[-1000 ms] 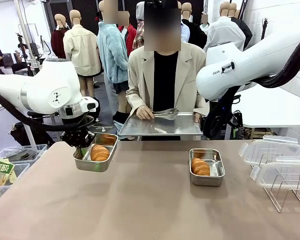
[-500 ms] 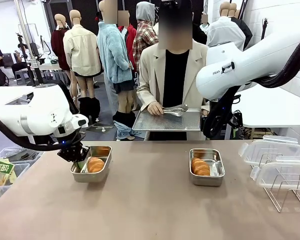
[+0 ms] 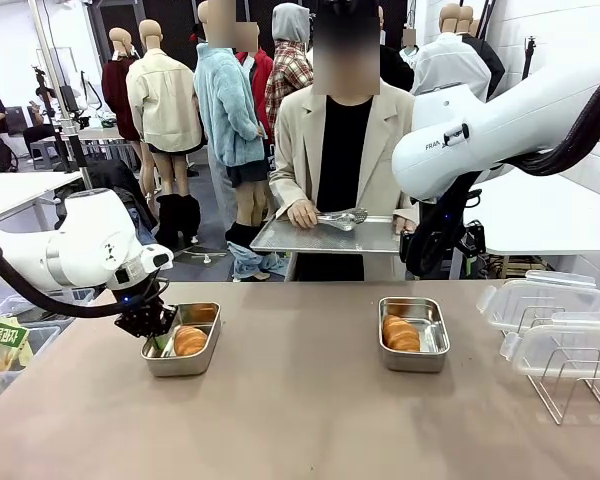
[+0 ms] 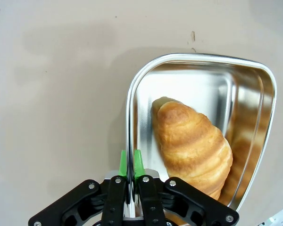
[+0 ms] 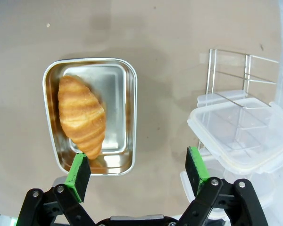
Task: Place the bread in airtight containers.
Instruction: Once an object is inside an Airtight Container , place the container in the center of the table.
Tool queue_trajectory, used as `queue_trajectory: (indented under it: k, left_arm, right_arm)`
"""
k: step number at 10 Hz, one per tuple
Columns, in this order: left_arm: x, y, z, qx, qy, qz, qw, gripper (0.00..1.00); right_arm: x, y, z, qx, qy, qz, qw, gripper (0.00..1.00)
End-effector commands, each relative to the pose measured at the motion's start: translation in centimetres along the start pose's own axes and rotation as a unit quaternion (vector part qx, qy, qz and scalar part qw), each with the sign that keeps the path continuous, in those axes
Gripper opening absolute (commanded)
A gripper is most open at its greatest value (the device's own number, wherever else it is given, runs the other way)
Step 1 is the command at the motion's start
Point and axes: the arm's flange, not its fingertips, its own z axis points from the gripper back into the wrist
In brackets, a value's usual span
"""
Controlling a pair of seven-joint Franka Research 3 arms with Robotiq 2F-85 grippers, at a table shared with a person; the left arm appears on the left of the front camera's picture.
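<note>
Two steel airtight containers stand on the brown table. The left container (image 3: 206, 344) holds a croissant (image 3: 190, 340). My left gripper (image 3: 152, 328) is shut on its left rim. In the left wrist view the green pads (image 4: 123, 163) pinch that rim (image 4: 128, 113), beside the bread (image 4: 191, 143). The right container (image 3: 433, 340) holds the other croissant (image 3: 401, 333). In the right wrist view my right gripper (image 5: 137, 170) hangs open above this container (image 5: 133, 94) and its bread (image 5: 81, 115), touching neither.
At the far side a person holds a perforated steel tray (image 3: 325, 237) with tongs (image 3: 342, 217) on it. Clear plastic lids (image 3: 540, 300) lie on a wire rack (image 3: 570, 385) at the table's right end. Bins (image 3: 20, 335) stand off the table's left edge.
My left gripper has brought the left container with its croissant down and a little left onto the table. The person with the tray has shifted to the right. The right arm has stayed still.
</note>
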Motion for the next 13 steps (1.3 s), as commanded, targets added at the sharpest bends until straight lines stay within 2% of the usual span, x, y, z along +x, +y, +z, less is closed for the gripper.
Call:
queue_trajectory:
  k: [1, 4, 5, 7, 9, 13]
  left_arm:
    - [0.0, 0.3, 0.6, -0.005, -0.011, -0.022, 1.0, 0.38]
    - [-1.3, -1.8, 4.3, 0.017, -0.038, -0.062, 0.997, 0.95]
    - [-1.5, -2.3, 5.9, 0.018, -0.043, -0.072, 0.996, 1.0]
    - [-1.2, -2.0, 10.0, 0.018, -0.049, -0.079, 0.995, 1.0]
    - [-1.2, -0.4, 14.6, 0.04, -0.027, -0.083, 0.995, 1.0]
    - [-2.6, 7.7, 21.3, -0.001, -0.047, -0.021, 0.999, 1.0]
  right_arm:
    - [-0.2, -0.1, 0.0, 0.007, -0.001, 0.0, 1.0, 1.0]
    - [-0.2, -0.1, 0.0, 0.007, -0.001, 0.0, 1.0, 1.0]
    - [-0.2, -0.1, 0.0, 0.007, -0.001, 0.0, 1.0, 1.0]
    - [-0.2, -0.1, 0.0, 0.007, -0.001, 0.0, 1.0, 1.0]
    - [-0.2, -0.1, 0.0, 0.007, -0.001, 0.0, 1.0, 1.0]
    - [-0.2, -0.1, 0.0, 0.007, -0.001, 0.0, 1.0, 1.0]
